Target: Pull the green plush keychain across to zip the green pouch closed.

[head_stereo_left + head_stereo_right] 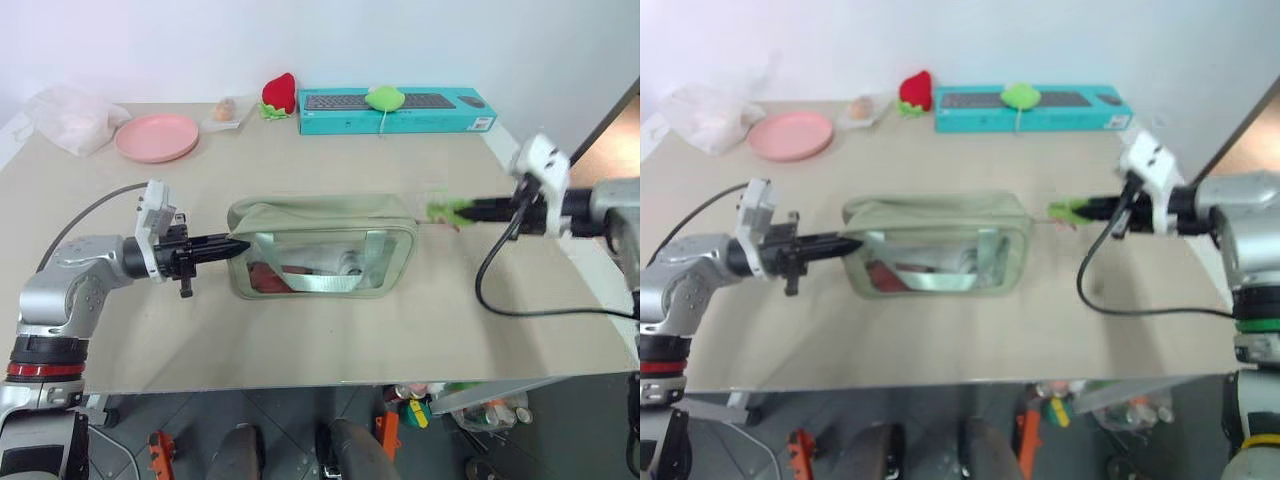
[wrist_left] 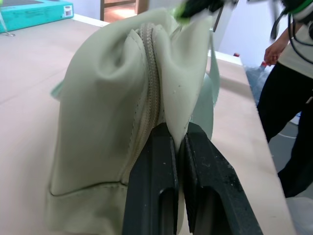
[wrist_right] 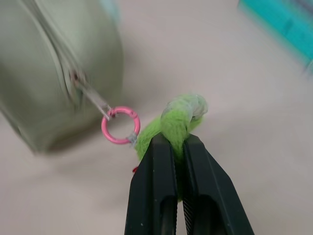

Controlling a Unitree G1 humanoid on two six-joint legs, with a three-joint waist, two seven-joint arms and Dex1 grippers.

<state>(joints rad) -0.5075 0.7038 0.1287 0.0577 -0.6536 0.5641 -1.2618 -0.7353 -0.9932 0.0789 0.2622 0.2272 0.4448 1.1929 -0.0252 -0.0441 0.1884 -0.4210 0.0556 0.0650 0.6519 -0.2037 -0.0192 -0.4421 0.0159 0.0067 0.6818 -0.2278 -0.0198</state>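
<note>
At centre frame, the pale sage-green fabric pouch (image 1: 322,246) looks zipped shut, left gripper (image 1: 238,246) clamped on its end, right gripper (image 1: 468,210) clamped on the lime-green fuzzy plush keychain (image 3: 172,125) mid-right; you likely need only release both.

Beige table against a pale wall

The tan table (image 1: 300,340) stands before a plain, evenly lit white wall (image 1: 300,40). Along its far edge sit a pink plate (image 1: 156,137), a whitish plastic bag (image 1: 70,118), a red strawberry plush (image 1: 279,94) and a teal keyboard box (image 1: 400,110). Below the near edge lies grey tiled floor (image 1: 290,410).
</note>
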